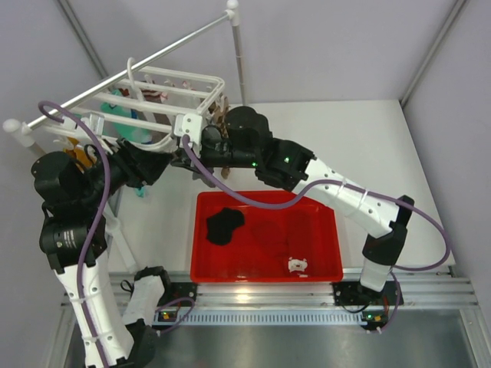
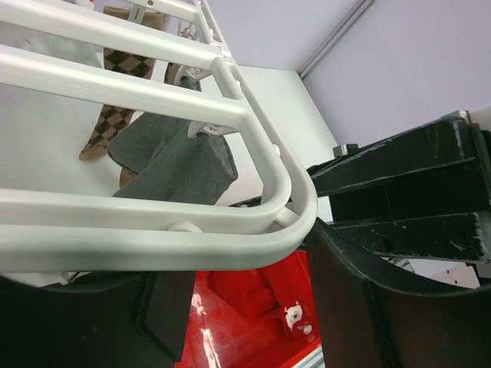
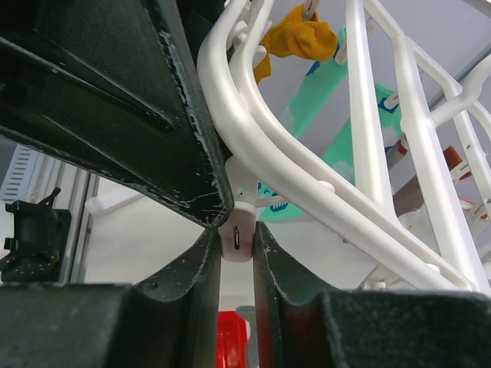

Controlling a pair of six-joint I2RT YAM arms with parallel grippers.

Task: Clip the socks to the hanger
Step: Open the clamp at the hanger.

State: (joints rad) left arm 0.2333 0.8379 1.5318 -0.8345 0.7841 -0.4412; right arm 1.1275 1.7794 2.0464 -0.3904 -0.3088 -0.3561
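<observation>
The white slatted hanger (image 1: 165,96) hangs from the rail at the back left. My right gripper (image 1: 193,150) (image 3: 236,244) is shut on one small white clip (image 3: 238,230) under the hanger's near right corner. Beside it, my left gripper (image 1: 165,162) (image 2: 249,264) stands open, and the hanger's rounded corner (image 2: 291,207) crosses the gap and touches one finger (image 2: 360,299). A black sock (image 1: 224,225) and two dark red socks (image 1: 270,228) (image 1: 301,226) lie in the red tray (image 1: 201,253).
The metal rail (image 1: 130,69) with white-capped poles carries the hanger. Teal (image 3: 349,146), orange-yellow (image 3: 299,34), brown checked (image 2: 103,130) and dark grey (image 2: 180,165) socks hang from its clips. A small white-patterned piece (image 1: 298,265) lies in the tray.
</observation>
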